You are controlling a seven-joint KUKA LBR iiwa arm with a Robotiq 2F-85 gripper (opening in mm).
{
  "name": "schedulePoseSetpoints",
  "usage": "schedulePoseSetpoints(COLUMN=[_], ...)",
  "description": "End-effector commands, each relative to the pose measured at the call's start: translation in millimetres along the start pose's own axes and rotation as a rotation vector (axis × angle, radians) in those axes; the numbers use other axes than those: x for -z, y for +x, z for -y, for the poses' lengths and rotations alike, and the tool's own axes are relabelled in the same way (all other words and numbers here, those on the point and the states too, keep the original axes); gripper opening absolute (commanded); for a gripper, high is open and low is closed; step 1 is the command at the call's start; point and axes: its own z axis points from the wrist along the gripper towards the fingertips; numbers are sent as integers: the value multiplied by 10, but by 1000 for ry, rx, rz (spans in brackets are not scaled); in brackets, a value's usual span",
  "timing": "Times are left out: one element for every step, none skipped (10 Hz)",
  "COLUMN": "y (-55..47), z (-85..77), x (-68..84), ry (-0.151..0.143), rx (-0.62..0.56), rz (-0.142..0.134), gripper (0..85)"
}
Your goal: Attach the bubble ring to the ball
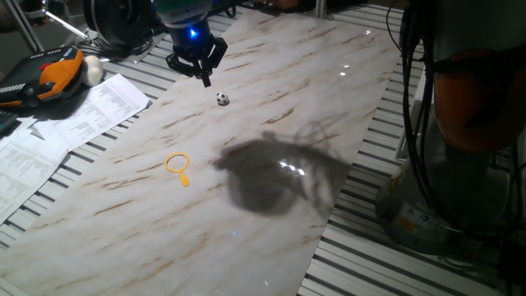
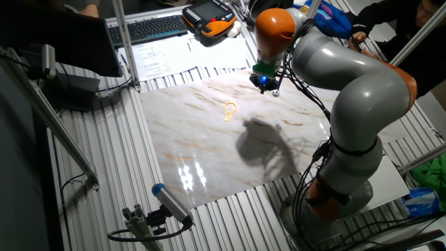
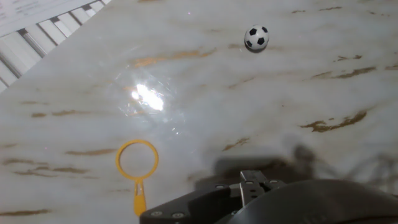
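Gripper [image 1: 203, 72] hangs above your marble table [image 1: 329, 107], fingers drawn together on nothing. Ball [image 1: 223, 99] lies well below and ahead of the fingertips; ring [image 1: 178, 165] lies flat, well apart from them.

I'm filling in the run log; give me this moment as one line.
gripper: empty, above marble table | bubble ring: flat, untouched | soccer ball: apart from ring | attach: not started
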Motion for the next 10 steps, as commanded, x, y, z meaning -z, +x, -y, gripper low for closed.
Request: schedulePoseSetpoints(y=[2,2,2,2,2,2,2,2,2,2], z=[0,0,0,0,0,0,0,0,0,0], x=[-1,-1,-1,-1,-1,-1,-1,-1,-1,-1], ry=[10,19,24,19,18,24,26,23,23,23], rx=[7,19,32,32,35,36,41,44,49,50], rz=[2,-2,-6,-10,-11,-6,-11,-15,-17,-17], gripper=[0,0,0,0,0,0,0,0,0,0])
